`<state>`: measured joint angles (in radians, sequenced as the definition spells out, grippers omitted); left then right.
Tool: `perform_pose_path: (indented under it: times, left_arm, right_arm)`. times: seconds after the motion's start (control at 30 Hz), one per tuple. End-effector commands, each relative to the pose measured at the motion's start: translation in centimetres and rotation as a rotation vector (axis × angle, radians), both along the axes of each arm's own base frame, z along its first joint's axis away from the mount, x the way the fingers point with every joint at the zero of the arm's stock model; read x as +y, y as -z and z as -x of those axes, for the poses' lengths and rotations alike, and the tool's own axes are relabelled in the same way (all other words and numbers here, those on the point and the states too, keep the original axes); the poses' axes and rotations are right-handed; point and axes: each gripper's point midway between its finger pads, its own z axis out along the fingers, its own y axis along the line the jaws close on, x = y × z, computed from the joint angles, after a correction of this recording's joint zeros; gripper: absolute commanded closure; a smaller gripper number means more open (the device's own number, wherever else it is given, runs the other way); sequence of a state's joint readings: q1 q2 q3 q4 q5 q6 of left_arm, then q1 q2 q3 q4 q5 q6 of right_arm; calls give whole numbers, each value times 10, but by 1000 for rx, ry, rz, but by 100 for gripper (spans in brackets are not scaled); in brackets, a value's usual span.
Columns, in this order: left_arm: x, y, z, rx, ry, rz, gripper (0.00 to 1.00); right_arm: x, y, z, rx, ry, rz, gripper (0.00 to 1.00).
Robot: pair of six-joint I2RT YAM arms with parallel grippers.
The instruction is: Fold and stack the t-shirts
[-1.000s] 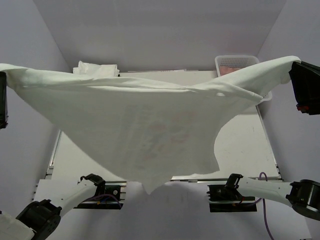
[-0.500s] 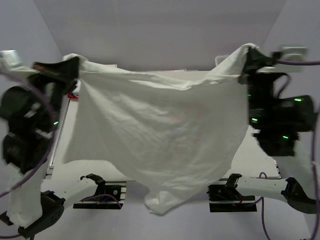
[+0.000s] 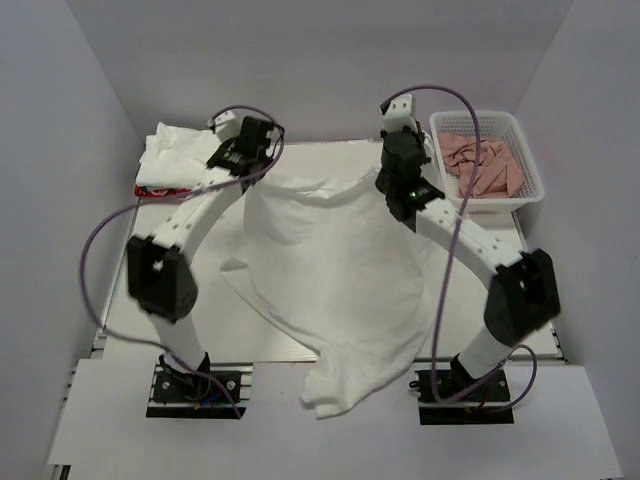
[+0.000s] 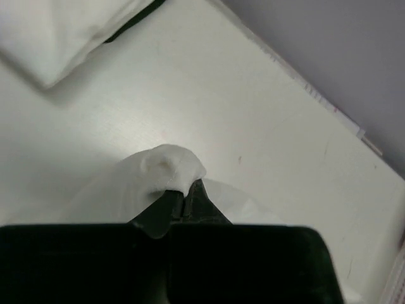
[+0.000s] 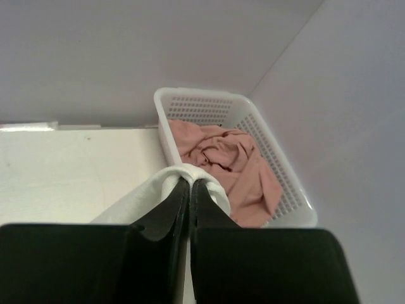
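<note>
A white shirt [image 3: 330,265] hangs spread above the tabletop [image 3: 225,325]. Its near end droops over the near edge between the arm bases. Farther back, the left jaws and the right jaws each clench a bunched far corner of it. Beyond, a folded shirt [image 3: 180,155] sits far left, and a basket [image 3: 470,116] of pink cloths [image 3: 480,165] far right.

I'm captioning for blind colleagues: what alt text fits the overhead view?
The left arm and right arm, jaws shut, each pinch a far corner of a white t-shirt spread above the table, its near end spilling past the edge. Folded white fabric sits far left; a white basket of pink cloths far right.
</note>
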<state>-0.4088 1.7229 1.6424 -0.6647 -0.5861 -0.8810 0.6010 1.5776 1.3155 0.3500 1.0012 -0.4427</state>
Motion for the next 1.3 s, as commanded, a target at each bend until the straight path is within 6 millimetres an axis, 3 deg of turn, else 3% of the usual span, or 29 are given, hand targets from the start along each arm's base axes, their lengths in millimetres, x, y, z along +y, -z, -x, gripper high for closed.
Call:
perform_pose_path:
  times: [0.0, 0.03, 0.07, 0.1, 0.13, 0.17, 0.2, 0.23, 0.27, 0.3, 0.33, 0.37, 0.4, 0.43, 0.47, 0.5, 0.53, 0.57, 0.6, 0.63, 0.67, 0.7, 0.73, 0.8, 0.87, 0.93, 0.97, 1.13, 1.27]
  left_arm:
    - [-11, 6, -68, -10, 31, 88, 100]
    - [-10, 26, -106, 7, 34, 75, 88]
    - [-13, 36, -122, 18, 52, 82, 72]
    - [-20, 43, -138, 16, 94, 106, 49]
    - [-22, 50, -151, 22, 126, 108, 20]
    - [-28, 58, -170, 8, 202, 123, 0]
    - [-30, 57, -175, -3, 238, 131, 0]
    - [-34, 73, -172, 28, 272, 130, 0]
    - [-28, 67, -172, 9, 285, 122, 0]
    - [-25, 36, -161, -35, 296, 113, 0]
    - [-22, 60, -143, 33, 313, 99, 0]
    - [-18, 52, -133, 23, 331, 75, 0]
    - [-12, 46, -120, 31, 327, 55, 0]
    - [-9, 34, -90, 39, 334, 36, 0]
    - [2, 29, -75, 43, 306, 3, 0]
    - [4, 26, -57, 51, 309, -14, 0]
    - [11, 56, -29, 127, 309, -22, 0]
    - [13, 32, -6, 83, 328, -4, 0]
    - [16, 34, 9, 87, 341, -6, 0]
    - [26, 64, 35, 160, 334, -34, 0]
    - [34, 70, 50, 179, 316, -51, 0]
    - [39, 59, 65, 153, 327, -64, 0]
    - [42, 82, 82, 207, 346, -74, 0]
    - [47, 98, 102, 264, 375, -98, 0]
    - [50, 107, 112, 294, 385, -111, 0]
    - [49, 125, 124, 342, 402, -99, 0]
    - [47, 129, 125, 343, 414, -88, 0]
    - [41, 149, 134, 364, 528, -134, 1]
    - [60, 164, 134, 409, 489, -216, 1]
  right_arm:
    - [0, 38, -63, 22, 4, -111, 100]
    - [9, 59, -86, 63, -16, -93, 100]
    - [4, 47, -103, 42, 5, -109, 100]
    - [1, 31, -116, 34, 22, -119, 100]
    - [-1, 72, -133, 130, 41, -75, 100]
    - [1, 96, -145, 169, 60, -64, 83]
    - [4, 62, -155, 116, 57, -98, 61]
    - [4, 85, -160, 191, 49, -64, 29]
    - [19, 81, -163, 200, -25, -75, 10]
    - [21, 82, -160, 218, -44, -82, 10]
    - [27, 78, -152, 243, -78, -88, 10]
    - [42, 69, -143, 258, -178, -120, 10]
    - [50, 73, -132, 280, -207, -184, 10]
    - [51, 89, -110, 351, -240, -194, 10]
    - [65, 93, -98, 381, -324, -240, 10]
    - [78, 70, -80, 355, -414, -333, 10]
    - [81, 100, -50, 441, -473, -368, 10]
    - [91, 103, -37, 451, -508, -409, 10]
    - [97, 91, -18, 447, -567, -461, 10]
    - [94, 124, 11, 535, -581, -478, 10]
    - [97, 134, 24, 566, -583, -512, 10]
    - [95, 136, 48, 586, -610, -534, 10]
    - [93, 161, 66, 648, -587, -569, 10]
    - [85, 174, 92, 685, -567, -607, 10]
    - [76, 211, 116, 754, -510, -654, 10]
    - [68, 209, 125, 732, -477, -701, 10]
    - [58, 225, 136, 762, -436, -697, 10]
    - [37, 253, 155, 816, -315, -697, 10]
    - [38, 276, 166, 887, -300, -713, 10]
